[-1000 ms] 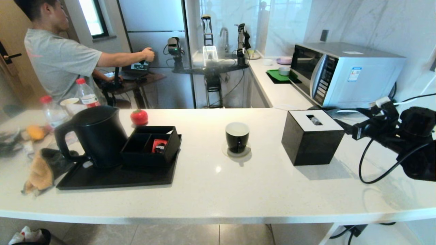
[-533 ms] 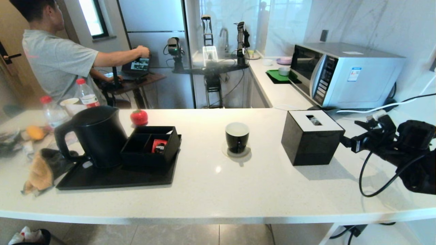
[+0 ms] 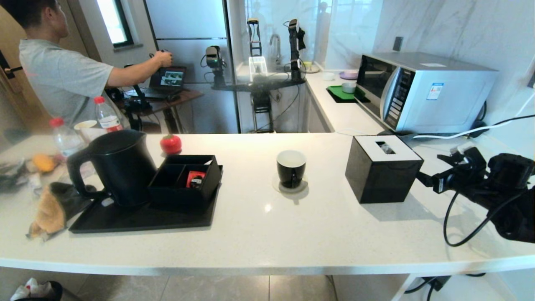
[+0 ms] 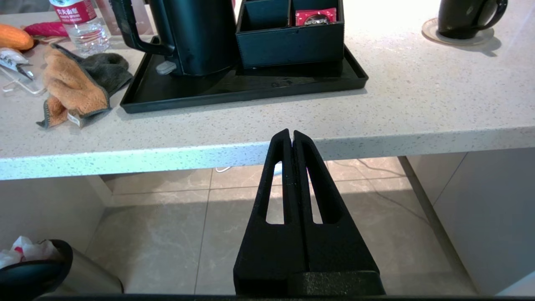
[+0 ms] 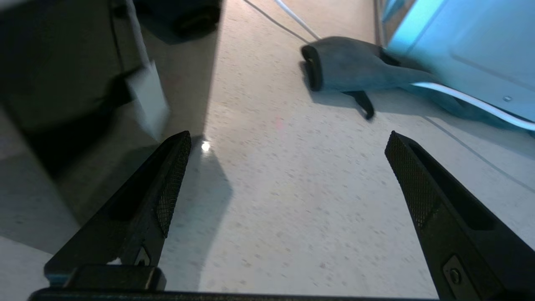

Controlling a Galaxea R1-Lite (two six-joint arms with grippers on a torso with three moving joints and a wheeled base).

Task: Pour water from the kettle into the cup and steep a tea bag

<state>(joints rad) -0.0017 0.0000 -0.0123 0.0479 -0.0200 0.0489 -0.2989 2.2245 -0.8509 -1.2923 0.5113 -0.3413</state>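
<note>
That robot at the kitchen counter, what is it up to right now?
It is at the start of making tea and holds nothing. Its right gripper hangs wide open over the counter, beside the black tissue box. Its left gripper is shut and parked below the counter's edge. The kettle stands on its black tray, and the cup sits apart on a coaster, both untouched. No loose tea bag is visible.

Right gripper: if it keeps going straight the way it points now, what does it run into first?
Probably the black tissue box. The right gripper, open above the counter, points towards that box's side; how far off is unclear.
</note>
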